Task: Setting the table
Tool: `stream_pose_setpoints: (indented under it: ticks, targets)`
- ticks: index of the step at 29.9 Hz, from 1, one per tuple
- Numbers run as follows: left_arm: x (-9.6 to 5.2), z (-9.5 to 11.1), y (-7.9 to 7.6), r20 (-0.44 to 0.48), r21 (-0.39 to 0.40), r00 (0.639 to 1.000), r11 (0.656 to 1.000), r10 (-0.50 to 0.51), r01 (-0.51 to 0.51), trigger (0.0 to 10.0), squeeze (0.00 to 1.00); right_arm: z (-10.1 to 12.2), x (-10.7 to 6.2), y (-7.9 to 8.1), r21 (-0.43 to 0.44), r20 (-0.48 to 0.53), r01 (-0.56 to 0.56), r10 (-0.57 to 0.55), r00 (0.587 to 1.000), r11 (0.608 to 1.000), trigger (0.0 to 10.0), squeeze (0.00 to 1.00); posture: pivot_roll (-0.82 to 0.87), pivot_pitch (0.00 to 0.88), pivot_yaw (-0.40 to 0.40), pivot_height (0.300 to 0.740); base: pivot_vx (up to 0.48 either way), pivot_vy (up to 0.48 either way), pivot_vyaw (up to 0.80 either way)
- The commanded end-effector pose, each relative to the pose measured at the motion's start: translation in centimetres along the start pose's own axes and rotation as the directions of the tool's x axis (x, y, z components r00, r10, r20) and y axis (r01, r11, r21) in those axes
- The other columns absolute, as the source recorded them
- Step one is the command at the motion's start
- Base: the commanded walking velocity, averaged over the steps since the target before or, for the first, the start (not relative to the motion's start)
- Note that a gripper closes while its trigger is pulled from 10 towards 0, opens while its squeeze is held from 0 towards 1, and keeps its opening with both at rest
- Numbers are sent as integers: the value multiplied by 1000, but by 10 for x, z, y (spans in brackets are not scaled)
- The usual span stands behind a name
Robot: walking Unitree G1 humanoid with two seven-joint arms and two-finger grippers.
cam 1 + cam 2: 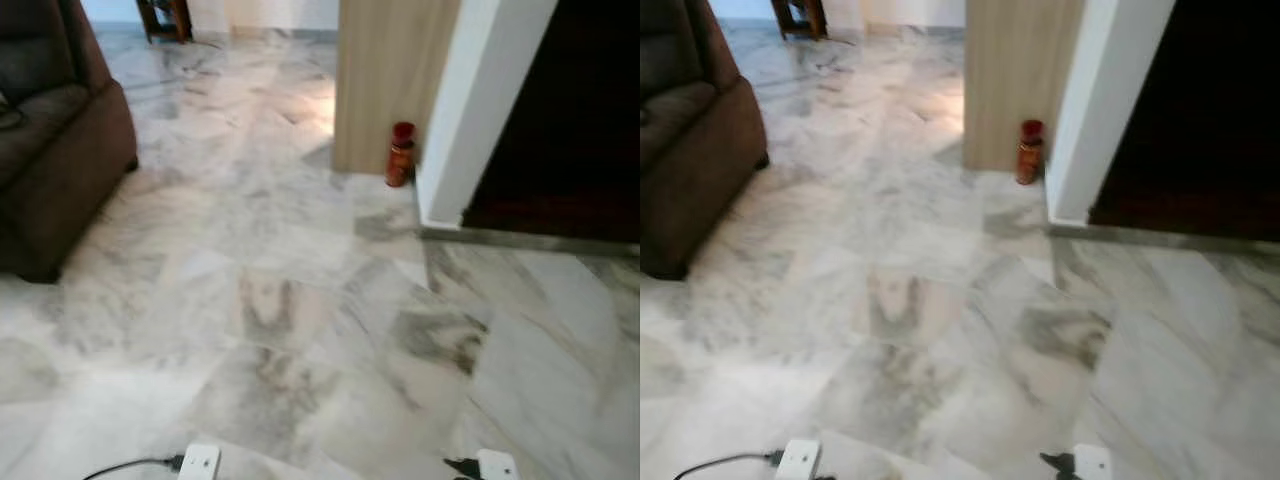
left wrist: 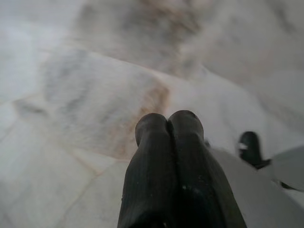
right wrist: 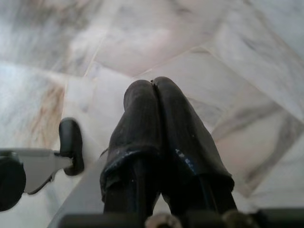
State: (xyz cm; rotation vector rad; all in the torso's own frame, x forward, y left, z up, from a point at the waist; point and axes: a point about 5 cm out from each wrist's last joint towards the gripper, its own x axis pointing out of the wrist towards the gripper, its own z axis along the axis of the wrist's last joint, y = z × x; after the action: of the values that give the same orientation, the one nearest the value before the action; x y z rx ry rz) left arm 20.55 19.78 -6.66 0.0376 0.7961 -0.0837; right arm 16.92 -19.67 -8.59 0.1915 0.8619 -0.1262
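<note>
**Across the marble, nothing carried yet**

Nearest the camera, both arms are hung low over the marble floor: the left gripper is pressed fully closed on nothing, and the right gripper likewise, fingertips touching, empty. Further out, a brown sofa is seen on the left. Beyond, a red bottle is stood against a wooden panel, beside a white pillar. No table or tableware can be made out; the setting is judged barely begun.
</note>
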Motion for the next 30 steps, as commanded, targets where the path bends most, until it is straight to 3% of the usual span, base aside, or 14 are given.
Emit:
stream_pose_setpoints:
  ticks: [1, 30]
  targets:
    - [-3, -12, -3, -36, -9, 999, 1000, -6, 5, 10000, 0, -8, -3, -8, 3, -26, 23, -23, 999, 1000, 10000, 0, -24, 112, -6, 740, 0, 0, 800]
    - [-3, -13, -3, -32, -21, 999, 1000, -6, 6, 10000, 0, -8, -3, -8, 2, -27, 21, -21, 999, 1000, 10000, 0, -23, 114, -10, 740, 0, 0, 800]
